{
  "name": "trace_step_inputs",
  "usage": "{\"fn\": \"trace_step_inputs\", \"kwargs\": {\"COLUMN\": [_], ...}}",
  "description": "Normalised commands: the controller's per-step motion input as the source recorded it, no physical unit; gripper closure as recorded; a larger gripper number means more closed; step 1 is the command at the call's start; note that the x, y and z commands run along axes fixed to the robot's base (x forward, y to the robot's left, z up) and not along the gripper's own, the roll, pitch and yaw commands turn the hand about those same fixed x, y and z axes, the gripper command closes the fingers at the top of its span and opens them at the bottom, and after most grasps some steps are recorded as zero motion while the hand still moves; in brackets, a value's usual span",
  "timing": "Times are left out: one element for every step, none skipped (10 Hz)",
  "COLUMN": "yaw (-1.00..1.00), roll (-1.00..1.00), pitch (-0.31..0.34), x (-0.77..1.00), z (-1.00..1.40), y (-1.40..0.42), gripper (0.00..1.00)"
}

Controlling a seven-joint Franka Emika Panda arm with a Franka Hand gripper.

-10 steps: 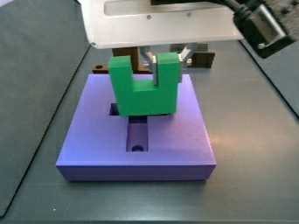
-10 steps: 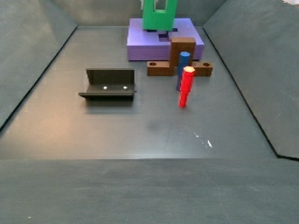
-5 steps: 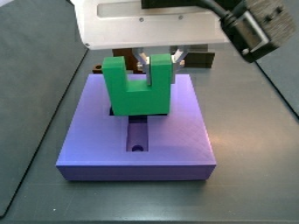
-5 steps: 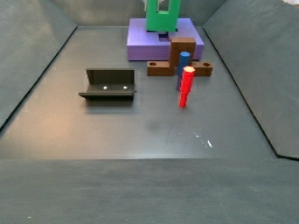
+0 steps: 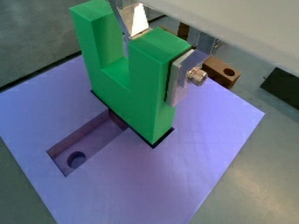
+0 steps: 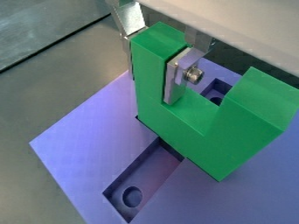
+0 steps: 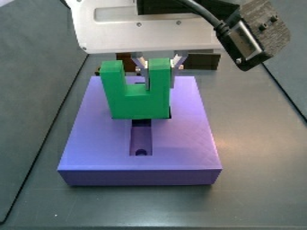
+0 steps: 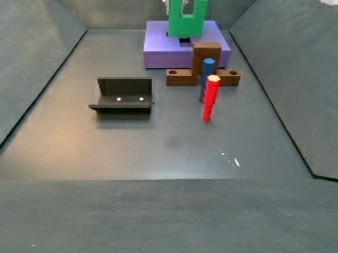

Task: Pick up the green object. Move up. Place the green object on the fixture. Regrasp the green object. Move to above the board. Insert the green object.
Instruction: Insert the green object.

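Observation:
The green object (image 7: 135,94) stands upright over the board (image 7: 180,148), prongs up. Its base is at the mouth of the cross-shaped recess, in both wrist views (image 5: 128,87) (image 6: 205,122). My gripper (image 7: 156,65) comes down from above and is shut on one prong of the green object. Silver finger plates press both sides of that prong (image 5: 158,52) (image 6: 158,57). The open arm of the recess with a round hole (image 7: 142,144) shows in front of the block. The fixture (image 8: 123,96) sits empty on the floor, well away from the board (image 8: 161,49).
A brown wooden upright block (image 8: 208,61) stands beside the board, also in a wrist view (image 5: 222,72). A red peg and a blue peg (image 8: 209,94) stand next to it. Grey walls slope up round the floor.
My gripper has moved the green object a little sideways and down, closer onto the board's recess. Nothing else has moved.

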Motion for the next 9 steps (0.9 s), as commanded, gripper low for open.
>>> {"fn": "trace_step_inputs", "kwargs": {"yaw": [0.0,0.0,-0.05,-0.07,0.03,0.0,-0.01,0.0,0.0], "roll": [0.06,0.1,0.13,0.04,0.0,0.0,0.0,0.0,0.0], "pitch": [0.03,0.036,0.009,0.013,0.0,0.0,0.016,0.0,-0.026], "x": [0.07,0.04,0.03,0.0,0.1,0.05,0.0,-0.03,-0.04], "z": [-0.28,-0.41,-0.74,-1.0,-1.0,-1.0,-0.59,0.0,0.0], "y": [-0.14,0.0,0.02,0.09,0.27,0.25,0.06,0.0,0.0], "gripper": [1.0,1.0,1.0,1.0,1.0,1.0,1.0,1.0,1.0]}}
